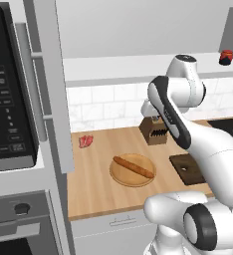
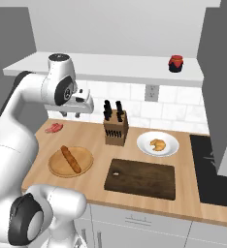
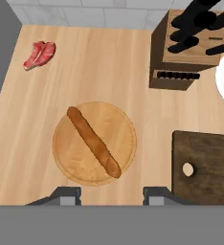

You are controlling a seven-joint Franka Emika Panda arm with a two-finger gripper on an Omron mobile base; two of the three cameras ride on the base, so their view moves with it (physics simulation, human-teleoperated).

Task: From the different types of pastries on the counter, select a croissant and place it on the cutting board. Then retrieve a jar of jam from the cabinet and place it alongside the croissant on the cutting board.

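Note:
The croissant (image 2: 158, 144) lies on a white plate (image 2: 144, 138) to the right of the knife block. The dark-brown cutting board (image 2: 142, 178) (image 3: 207, 167) (image 1: 187, 169) lies bare in front of that plate. My gripper (image 2: 71, 115) (image 3: 111, 196) hangs open and holds nothing, high above the counter (image 2: 96, 140), over the near edge of the round board. The jar of jam (image 2: 175, 63) (image 1: 226, 57) stands on the cabinet shelf (image 2: 110, 65) at the far right.
A baguette (image 3: 92, 141) lies across the round light-wood board (image 3: 73, 158). A red-pink item (image 3: 39, 54) sits at the back left. The knife block (image 3: 181, 52) stands by the tiles. There is a black cooktop (image 2: 215, 169) on the right and a tall oven unit (image 1: 14, 124) on the left.

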